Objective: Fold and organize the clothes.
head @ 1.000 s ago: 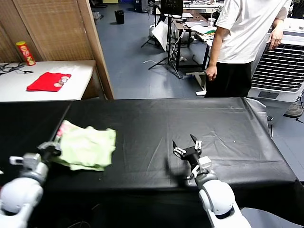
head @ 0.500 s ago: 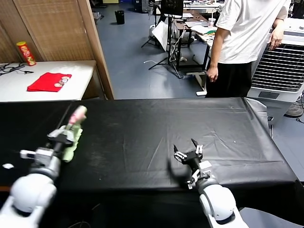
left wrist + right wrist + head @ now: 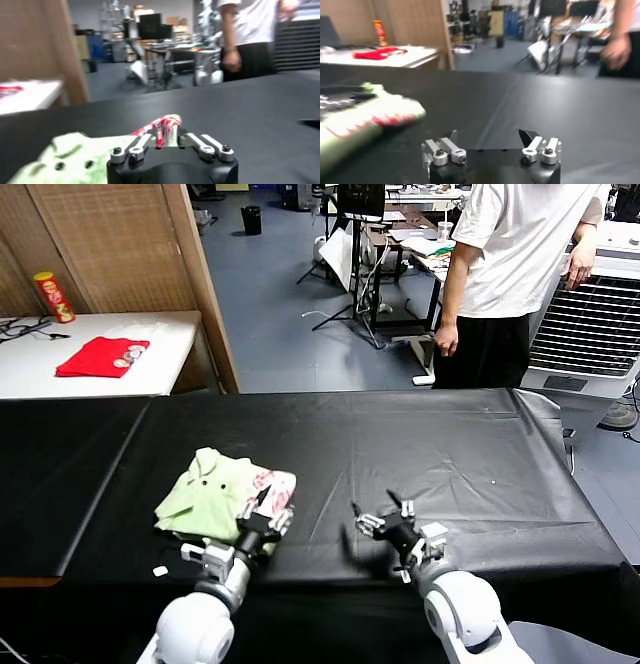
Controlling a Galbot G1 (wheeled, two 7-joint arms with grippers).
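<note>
Left gripper (image 3: 266, 509): low over the near edge of the table (image 3: 450, 454), left of centre, its rounded white arm rising from the near side and reaching away from the robot; fingers spread, nothing pinched between them, tips at the near right edge of the shirt (image 3: 220, 496). Right gripper (image 3: 390, 519): low over the near edge just right of centre, apart from the shirt, arm likewise coming up from the near side; fingers spread wide and empty. Shirt: one item, folded into a compact, roughly square bundle, lying flat on the table's near left part, just beyond and to the left of the left gripper; thin, soft, pale green fabric, collar and small dark buttons on the upper face, red-pink floral patch at the right near corner beside the fingertips. In the left wrist view the shirt (image 3: 90, 152) lies mostly to the left of the gripper (image 3: 170, 144), the floral edge raised between the fingers without being clamped. In the right wrist view the shirt (image 3: 365, 120) lies off to one side, clear of that gripper (image 3: 491, 145). Table: covered with smooth, faintly creased black sheet. Far left: white side table (image 3: 60, 369) bearing a red cloth (image 3: 102, 355) and a red-and-yellow can (image 3: 54, 295). Far right: person (image 3: 520, 274) in white T-shirt, standing.
</note>
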